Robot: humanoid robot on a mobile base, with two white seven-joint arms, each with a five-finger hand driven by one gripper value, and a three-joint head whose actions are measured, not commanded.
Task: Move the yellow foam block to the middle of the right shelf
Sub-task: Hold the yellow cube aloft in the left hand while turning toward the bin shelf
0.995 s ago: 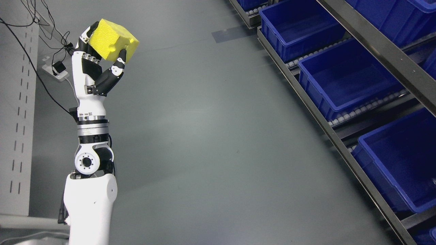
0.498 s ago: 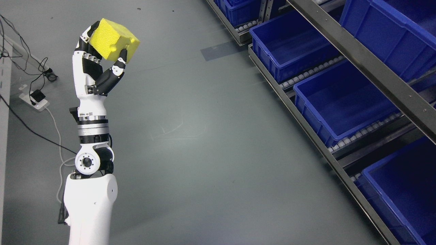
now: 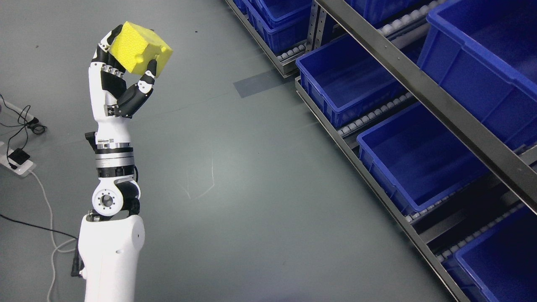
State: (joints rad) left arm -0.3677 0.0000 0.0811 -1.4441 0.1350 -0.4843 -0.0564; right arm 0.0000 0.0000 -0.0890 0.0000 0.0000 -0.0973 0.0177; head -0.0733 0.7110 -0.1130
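My left hand (image 3: 119, 75) is raised at the upper left, its arm coming up from the bottom left. Its fingers are shut on the yellow foam block (image 3: 140, 47), held high above the grey floor. The shelf rack (image 3: 419, 96) stands along the right side, well apart from the block. It holds blue bins: one on the upper level (image 3: 482, 63) and two on the lower level (image 3: 348, 79) (image 3: 419, 159). My right arm is out of view.
Grey floor (image 3: 251, 188) lies between my arm and the rack. A power strip with cables (image 3: 16, 161) lies on the floor at the left edge. More blue bins (image 3: 281, 21) sit at the rack's far end, another at the bottom right (image 3: 499, 260).
The whole picture has shifted: the camera turned toward the rack, which now shows more of itself. The grey wall panel at the left is out of view. My hand still holds the block the same way.
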